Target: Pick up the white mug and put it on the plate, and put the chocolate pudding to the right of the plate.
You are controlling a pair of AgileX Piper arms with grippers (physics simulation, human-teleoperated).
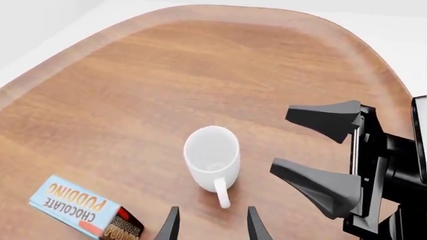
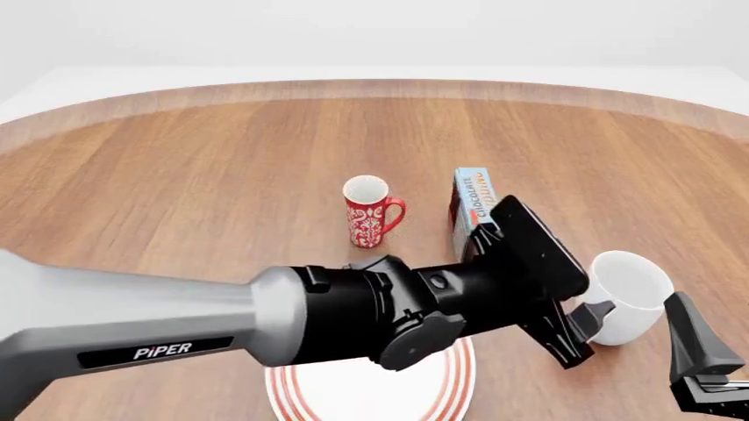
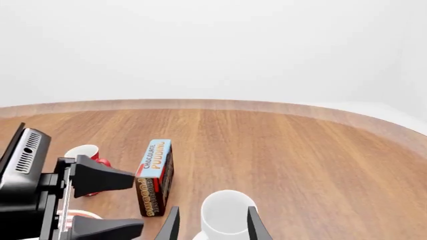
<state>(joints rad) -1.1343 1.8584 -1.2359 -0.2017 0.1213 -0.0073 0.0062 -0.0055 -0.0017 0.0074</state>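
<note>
While the white mug [image 2: 627,294] stands upright on the table [image 2: 175,175] at near right, the left gripper [image 2: 580,333] hangs spread open and empty just to its left, and the right gripper [image 3: 212,225], also open and empty, hovers just near of it. Left and farther off stands the chocolate pudding [image 2: 472,203], then the red patterned mug [image 2: 370,211]; the plate [image 2: 372,388] lies nearest, under the left arm [image 2: 234,324].

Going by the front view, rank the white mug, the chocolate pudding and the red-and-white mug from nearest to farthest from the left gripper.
Measured from the left gripper:
1. White mug, right beside the open fingers, toward the table's right side.
2. Chocolate pudding, standing farther back, partly hidden behind the gripper's wrist.
3. Red-and-white mug, farthest, left of the pudding near the table's middle.
</note>
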